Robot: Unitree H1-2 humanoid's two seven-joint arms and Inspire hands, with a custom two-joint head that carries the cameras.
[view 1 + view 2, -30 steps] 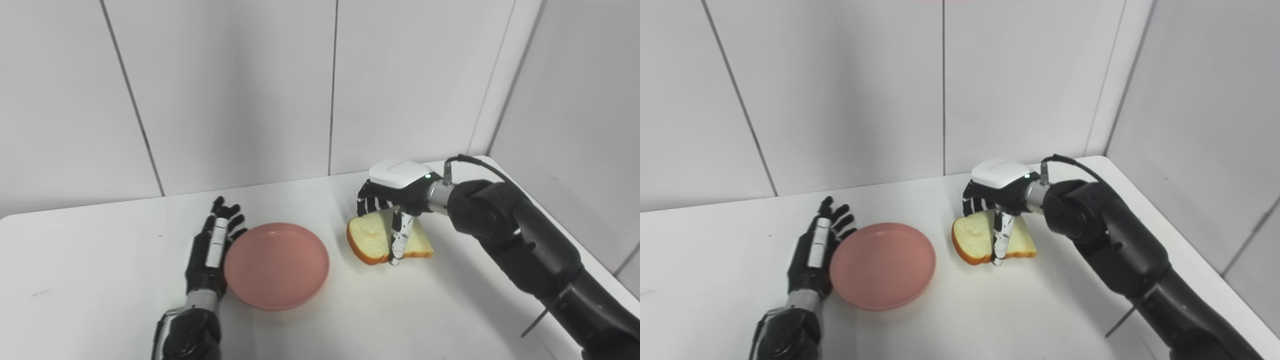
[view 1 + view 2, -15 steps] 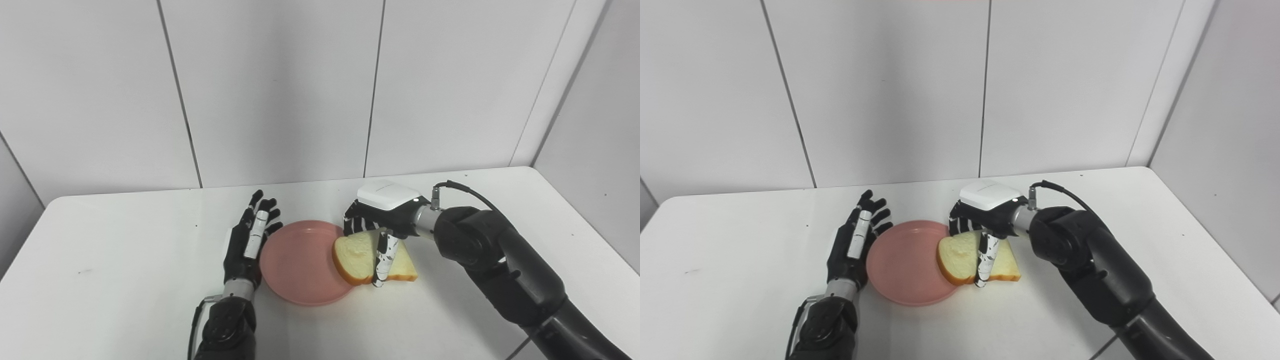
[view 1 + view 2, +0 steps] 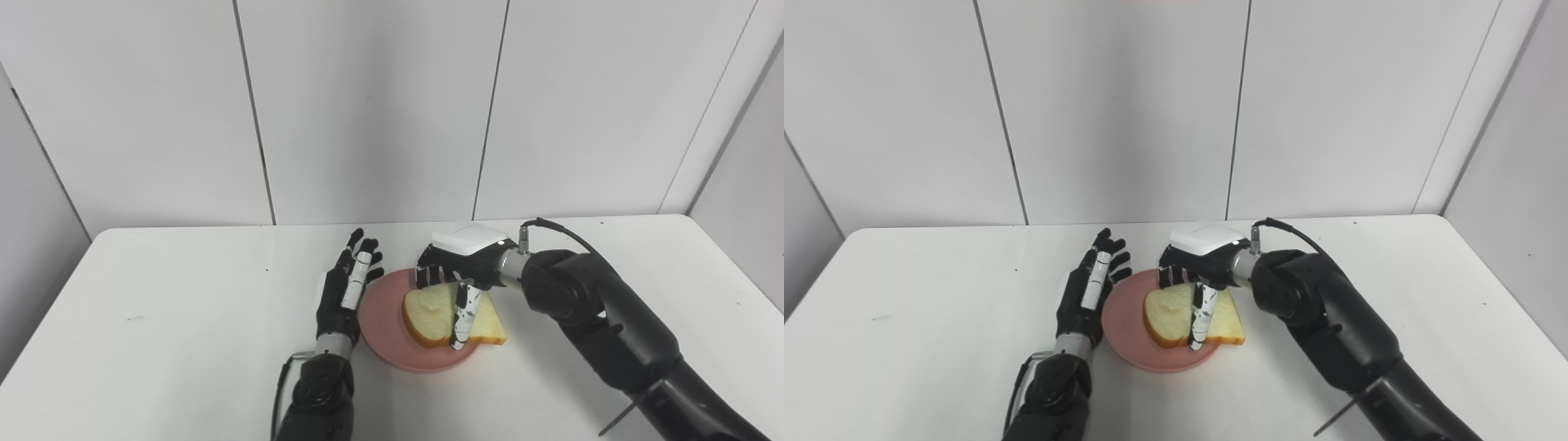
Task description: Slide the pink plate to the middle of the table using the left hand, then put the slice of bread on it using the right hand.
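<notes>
The pink plate (image 3: 383,331) sits near the middle of the white table. A slice of bread (image 3: 432,309) with a brown crust hangs over the plate's right part, its right corner reaching past the rim. My right hand (image 3: 460,272) is shut on the bread, fingers behind it and thumb (image 3: 460,315) down its front. Whether the bread touches the plate I cannot tell. Just left of the plate my left hand (image 3: 346,291) stands open, fingers straight, close against the rim.
The white table (image 3: 153,343) meets white wall panels at the back. A panel wall stands close on the left and another on the right. A cable loops over my right wrist (image 3: 545,229).
The camera has swung left. Relative to the plate, my right hand has carried the bread leftward from beside it to over it. The left hand stays by the plate's left rim.
</notes>
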